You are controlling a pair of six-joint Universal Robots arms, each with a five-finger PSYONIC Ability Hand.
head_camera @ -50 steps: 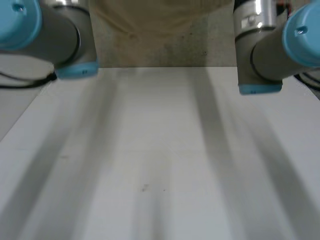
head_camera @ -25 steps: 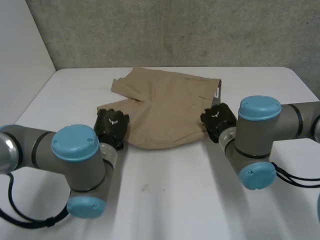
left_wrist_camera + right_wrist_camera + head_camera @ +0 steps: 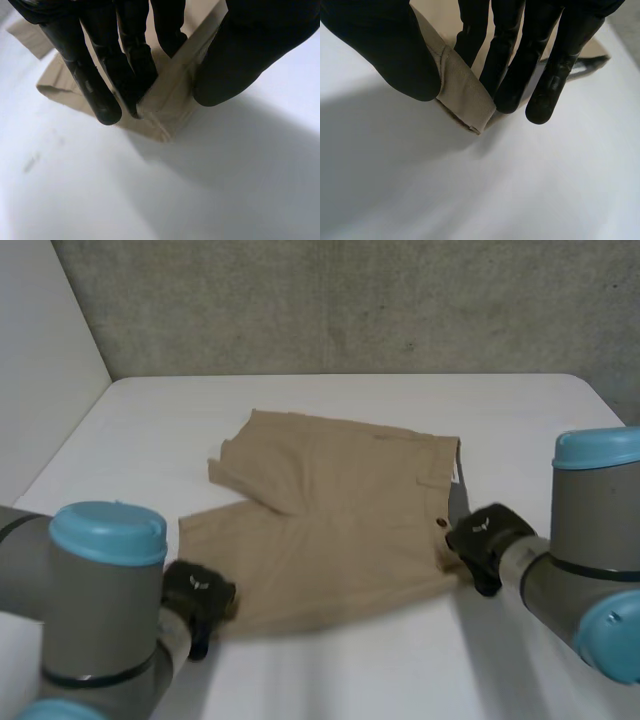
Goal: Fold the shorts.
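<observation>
In the head view the tan shorts (image 3: 335,520) lay flat on the white table (image 3: 150,430), the left hand (image 3: 197,598) at a near leg-hem corner and the right hand (image 3: 485,540) at the near waistband corner; the left wrist view showed fingers (image 3: 100,95) and thumb pinching that hem, and the right wrist view showed fingers (image 3: 515,75) and thumb pinching the waistband.

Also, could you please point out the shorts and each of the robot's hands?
shorts (image 3: 340,510): head view, middle of the tan cloth.
left hand (image 3: 197,597): head view, back of the hand, at the shorts' near left corner.
right hand (image 3: 487,537): head view, back of the hand, at the shorts' near right corner.
</observation>
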